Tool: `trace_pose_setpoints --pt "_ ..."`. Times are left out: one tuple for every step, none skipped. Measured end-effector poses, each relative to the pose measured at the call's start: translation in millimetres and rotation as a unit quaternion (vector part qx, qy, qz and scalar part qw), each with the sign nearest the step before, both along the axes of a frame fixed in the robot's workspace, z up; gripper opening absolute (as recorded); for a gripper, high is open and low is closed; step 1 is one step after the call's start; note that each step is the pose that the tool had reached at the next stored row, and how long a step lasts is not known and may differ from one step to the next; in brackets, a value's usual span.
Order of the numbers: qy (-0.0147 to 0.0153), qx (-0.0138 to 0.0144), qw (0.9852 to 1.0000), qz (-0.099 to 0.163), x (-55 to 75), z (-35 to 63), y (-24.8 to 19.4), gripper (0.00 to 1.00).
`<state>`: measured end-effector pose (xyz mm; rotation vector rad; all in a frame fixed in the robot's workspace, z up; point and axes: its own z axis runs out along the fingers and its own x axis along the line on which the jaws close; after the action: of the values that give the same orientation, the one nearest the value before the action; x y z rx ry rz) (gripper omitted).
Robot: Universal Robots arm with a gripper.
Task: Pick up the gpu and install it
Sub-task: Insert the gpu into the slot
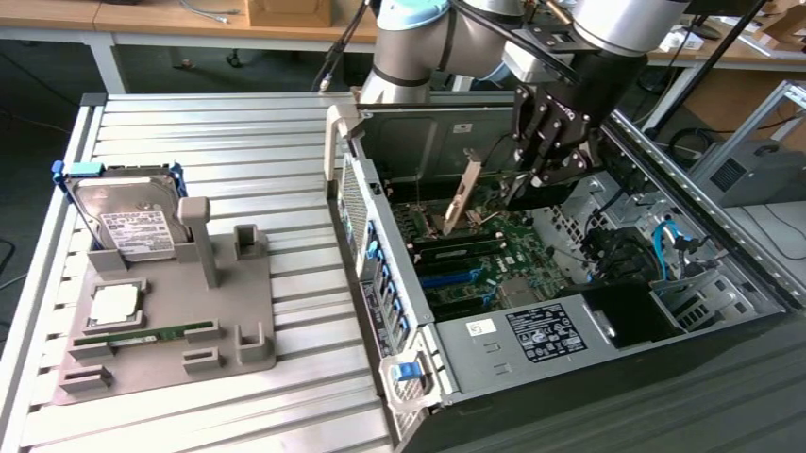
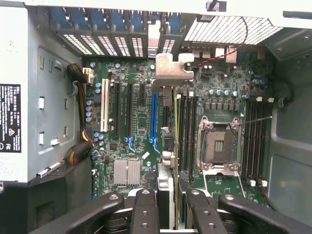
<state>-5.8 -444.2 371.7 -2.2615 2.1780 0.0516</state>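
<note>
The pick-up is done: the gpu [image 1: 467, 193], a thin flat dark circuit card with a pale metal bracket strip at one end, hangs tilted inside the open grey computer case [image 1: 705, 311], above the green motherboard [image 2: 141, 117] but not yet seated in a slot. The black pincer [image 1: 550, 179] stands partly closed, its fingers [image 2: 146, 209] pinching the card's edge from both sides.

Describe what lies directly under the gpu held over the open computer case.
Under the gpu held by the gripper lies the motherboard with its blue slot; the board hides whatever sits directly beneath its edge.
</note>
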Motion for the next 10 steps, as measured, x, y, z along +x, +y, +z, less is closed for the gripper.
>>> trace_pose_setpoints --pt "0.0 0.0 1.0 0.0 -0.4 -0.1 -0.1 0.27" --pt "0.0 0.0 1.0 0.0 -1.0 -0.4 -0.3 0.27" --pt "0.0 0.0001 1.0 0.0 -1.4 -0.6 -0.5 0.27" --pt "0.0 0.0001 1.0 0.0 -1.7 -0.6 -0.6 0.27" --pt "0.0 0.0 1.0 0.0 -2.0 -0.7 -0.7 0.27" --pt "0.0 -0.0001 1.0 0.0 -2.2 -0.8 -0.7 0.27" --pt "0.0 0.0 1.0 0.0 -2.3 -1.2 -0.7 0.27" --pt "0.0 -0.0001 1.0 0.0 -2.5 -1.5 -0.8 0.27" --pt "0.0 0.0 1.0 0.0 -2.6 -1.8 -0.8 0.27" --pt "0.0 0.0 1.0 0.0 -2.6 -2.1 -0.7 0.27"
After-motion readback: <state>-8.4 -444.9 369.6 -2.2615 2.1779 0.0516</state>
